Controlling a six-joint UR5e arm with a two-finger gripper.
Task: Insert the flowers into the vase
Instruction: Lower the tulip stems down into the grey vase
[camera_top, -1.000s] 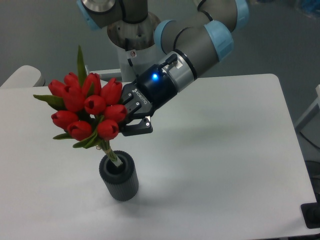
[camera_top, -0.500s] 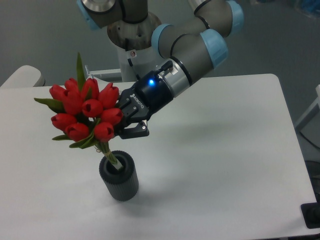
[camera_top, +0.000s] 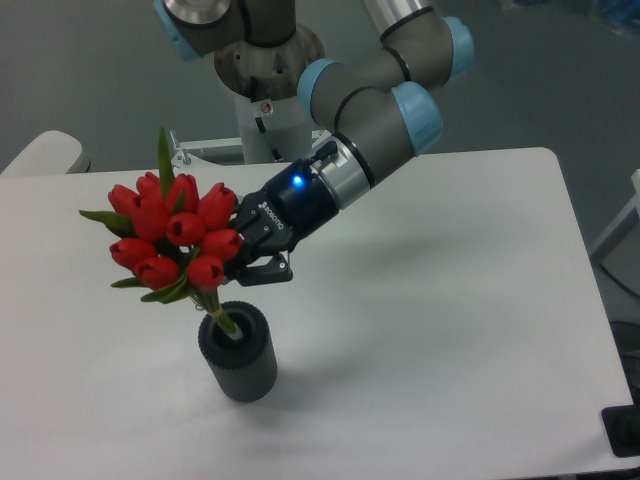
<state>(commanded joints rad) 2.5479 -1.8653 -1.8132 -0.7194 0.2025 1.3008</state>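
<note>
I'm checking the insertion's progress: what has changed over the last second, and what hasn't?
The gripper has shifted down, still shut on the flowers. The bunch moved with it and now sits a little more upright. The stems were already in the vase mouth and remain there. The vase has not moved on the table.

We see the gripper closed on the flowers, a bunch of red tulips tilted to the left. Their stems enter the mouth of the dark ribbed vase, which stands upright on the white table.
</note>
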